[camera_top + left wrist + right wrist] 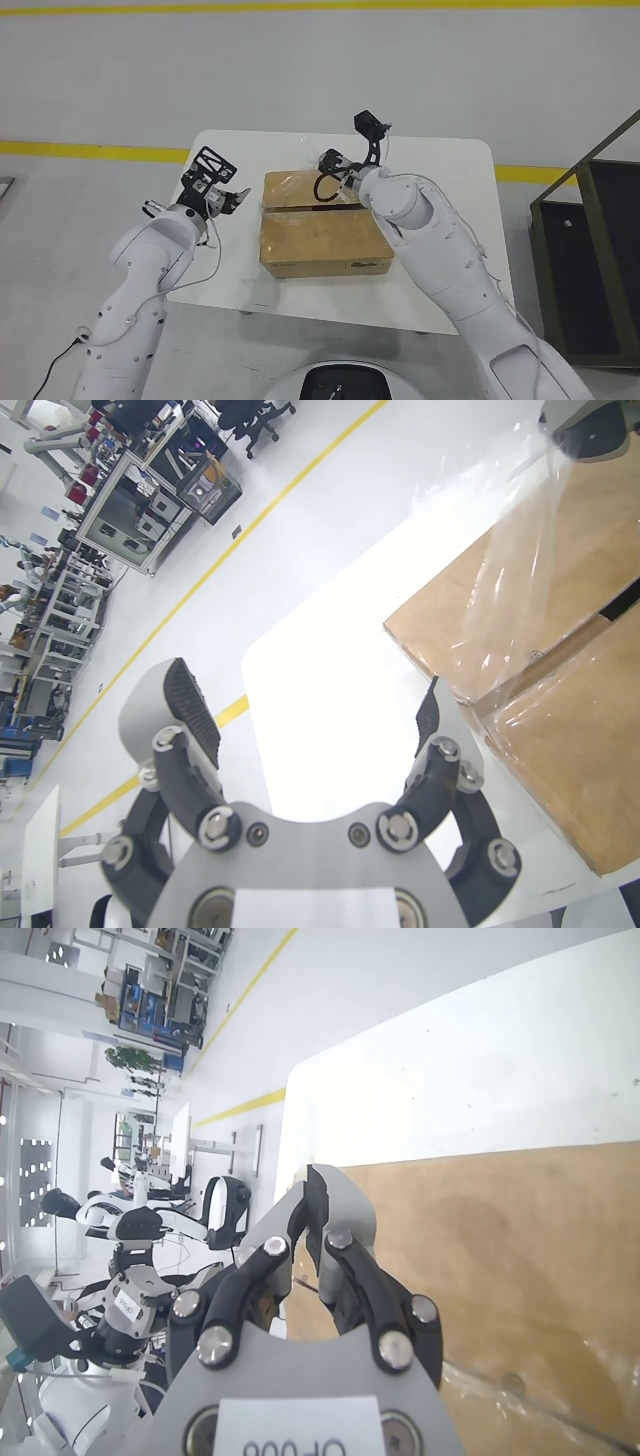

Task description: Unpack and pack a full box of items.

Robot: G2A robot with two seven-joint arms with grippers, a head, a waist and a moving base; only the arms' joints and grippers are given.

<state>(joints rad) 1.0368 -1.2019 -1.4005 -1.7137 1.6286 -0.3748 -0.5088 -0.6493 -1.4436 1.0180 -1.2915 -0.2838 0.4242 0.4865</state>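
A brown cardboard box (320,235) sits mid-table with its two top flaps down and a narrow dark gap at the seam. Clear tape (525,525) stretches up off the box (550,625) to my right gripper (585,430). That gripper (335,178) hangs over the far flap. In its own view it (312,1208) is shut above the box (500,1238), and loose tape (525,1398) lies crumpled on the cardboard. My left gripper (232,200) stands open just left of the box, above bare table. Its fingers (192,705) hold nothing, and the gripper (310,710) is close to the box's corner.
The white table (440,170) has bare room left, right and behind the box. A dark metal cart (590,260) stands on the floor off the table's right side. A yellow floor line (90,152) runs behind the table.
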